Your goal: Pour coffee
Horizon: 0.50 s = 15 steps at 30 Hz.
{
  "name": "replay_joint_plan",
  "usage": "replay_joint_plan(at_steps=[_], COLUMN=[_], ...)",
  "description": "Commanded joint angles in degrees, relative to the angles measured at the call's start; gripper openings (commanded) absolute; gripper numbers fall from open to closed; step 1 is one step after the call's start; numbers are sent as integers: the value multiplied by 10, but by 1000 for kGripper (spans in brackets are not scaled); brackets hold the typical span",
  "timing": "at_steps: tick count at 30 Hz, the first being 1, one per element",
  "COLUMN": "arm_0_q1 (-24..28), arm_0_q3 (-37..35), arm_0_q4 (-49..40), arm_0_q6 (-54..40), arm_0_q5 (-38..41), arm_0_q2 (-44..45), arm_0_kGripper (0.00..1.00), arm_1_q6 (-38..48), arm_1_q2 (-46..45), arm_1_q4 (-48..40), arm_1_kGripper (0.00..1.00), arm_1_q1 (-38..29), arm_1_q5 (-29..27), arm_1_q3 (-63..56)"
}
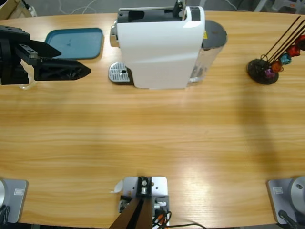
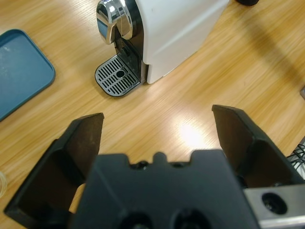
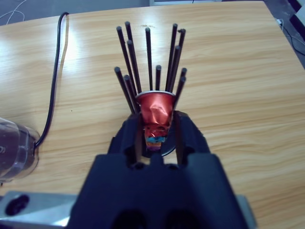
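On your long wooden counter (image 1: pixel 152 143), right hand (image 3: pixel 156 125) grips a red foil capsule (image 3: pixel 155 109); left hand (image 2: pixel 157 143) gapes empty. Next, likely load the white coffee machine (image 1: pixel 159 45) at twelve o'clock.

Left gripper (image 2: pixel 157 143): matte black, two broad wedge jaws with hollow backs, silver plate with screw hole beside body. Right gripper (image 3: pixel 157 136): same black build, silver plate.

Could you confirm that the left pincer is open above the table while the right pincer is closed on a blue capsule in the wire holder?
Not quite: the right wrist view shows the right pincer closed on a red capsule, not blue. The rest stands.
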<state>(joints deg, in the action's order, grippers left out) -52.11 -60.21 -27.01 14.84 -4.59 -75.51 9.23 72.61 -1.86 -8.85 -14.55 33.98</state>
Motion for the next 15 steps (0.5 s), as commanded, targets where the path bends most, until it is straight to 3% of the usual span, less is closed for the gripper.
replay_joint_plan(at_steps=[1, 4, 15], arm_0_q1=[-6, -5, -6], arm_0_q3=[29, 31, 35], arm_0_q4=[-8, -8, -8], arm_0_q6=[6, 8, 11], arm_0_q5=[-5, -5, -4], arm_0_q2=[11, 12, 13], arm_0_kGripper=[987, 987, 987], arm_1_q6=[6, 6, 14], arm_1_q2=[25, 26, 17], arm_1_q4=[-13, -14, -31], arm_1_kGripper=[90, 0, 0], arm_1_q1=[9, 9, 9], arm_1_q5=[-3, -4, -26], arm_1_q3=[-15, -15, -24])
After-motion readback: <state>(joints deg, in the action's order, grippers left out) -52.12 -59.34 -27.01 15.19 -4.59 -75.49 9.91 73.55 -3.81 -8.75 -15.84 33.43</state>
